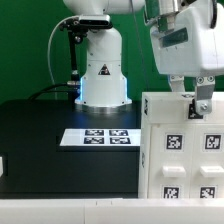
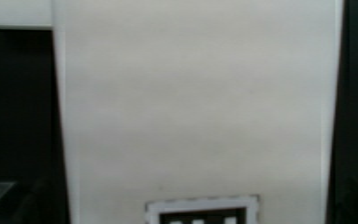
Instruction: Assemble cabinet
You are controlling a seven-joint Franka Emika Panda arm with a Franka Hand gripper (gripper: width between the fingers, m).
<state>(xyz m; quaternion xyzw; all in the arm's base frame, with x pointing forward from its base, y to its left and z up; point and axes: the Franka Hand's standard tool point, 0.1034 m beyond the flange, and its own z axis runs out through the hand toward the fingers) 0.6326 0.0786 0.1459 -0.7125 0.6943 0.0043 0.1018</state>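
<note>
The cabinet (image 1: 185, 150) is a big white box with several black-and-white tags, at the exterior view's right, running out of frame. My gripper (image 1: 200, 100) comes down from above onto its top edge, with the fingers (image 1: 203, 103) open at the upper wall. In the wrist view one white cabinet panel (image 2: 194, 100) fills the picture between dark sides, with a tag (image 2: 206, 212) at its lower edge. My fingertips themselves are hidden there.
The marker board (image 1: 95, 137) lies flat on the black table (image 1: 50, 150) in front of the robot's base (image 1: 103, 80). A small white piece (image 1: 2, 165) shows at the exterior view's left edge. The table's light front edge (image 1: 60, 210) runs along the bottom.
</note>
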